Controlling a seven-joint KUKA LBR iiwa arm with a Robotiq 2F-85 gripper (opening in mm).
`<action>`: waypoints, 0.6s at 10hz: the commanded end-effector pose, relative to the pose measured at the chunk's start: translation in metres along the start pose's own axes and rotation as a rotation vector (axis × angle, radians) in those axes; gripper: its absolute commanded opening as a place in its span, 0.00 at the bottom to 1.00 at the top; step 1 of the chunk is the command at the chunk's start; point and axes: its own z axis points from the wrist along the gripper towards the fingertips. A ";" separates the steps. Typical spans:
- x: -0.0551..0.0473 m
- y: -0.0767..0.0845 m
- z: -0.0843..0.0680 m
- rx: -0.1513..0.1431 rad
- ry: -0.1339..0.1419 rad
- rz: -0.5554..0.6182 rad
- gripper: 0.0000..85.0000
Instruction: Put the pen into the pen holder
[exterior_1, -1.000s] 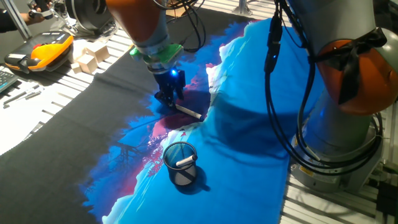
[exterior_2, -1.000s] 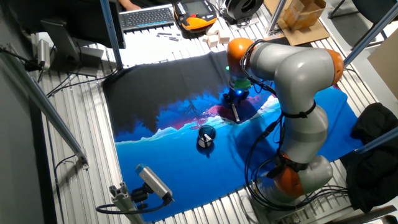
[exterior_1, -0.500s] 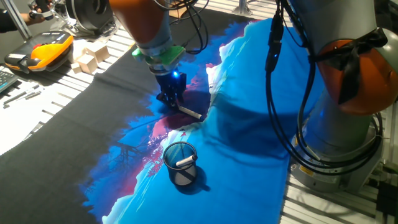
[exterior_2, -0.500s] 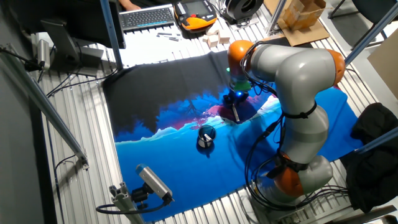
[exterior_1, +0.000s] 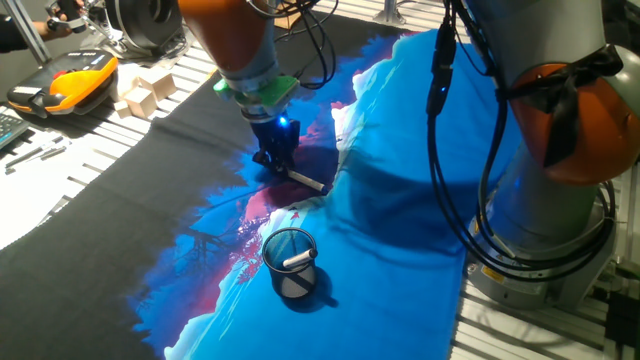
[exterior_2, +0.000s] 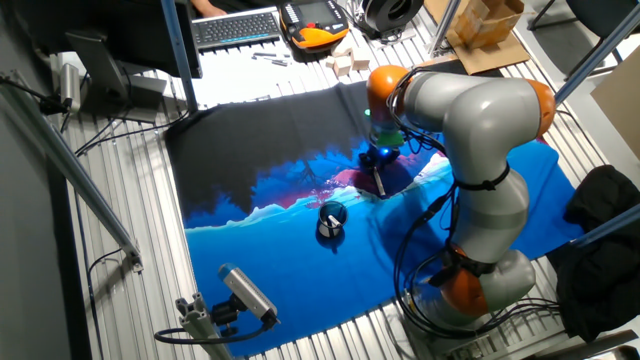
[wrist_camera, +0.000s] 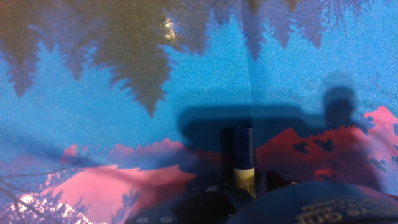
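From the one fixed view, wooden blocks and an orange-and-black handset sit at the far left edge, off the printed cloth. Moving right, the gripper stands low over the cloth's purple patch, fingers pointing straight down. The pen lies flat on the cloth at the fingertips, its pale barrel running from under the gripper out toward the lower right, so its long axis slants across the cloth rather than lining up with any edge.

In the hand view, the pen sits between the two fingers, its dark end pointing up the frame, away from the camera, with the lighter barrel nearer the hand. The fingers flank it closely on both sides; I cannot tell whether they actually press on it.

The pen holder stands upright nearer the cloth's front edge, well apart from the pen, with a short white stick leaning inside it.
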 end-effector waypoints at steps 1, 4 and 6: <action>0.000 0.000 0.001 0.003 -0.005 -0.001 0.20; 0.000 0.000 0.001 0.005 -0.007 -0.007 0.00; 0.000 -0.001 -0.002 -0.001 0.002 -0.007 0.00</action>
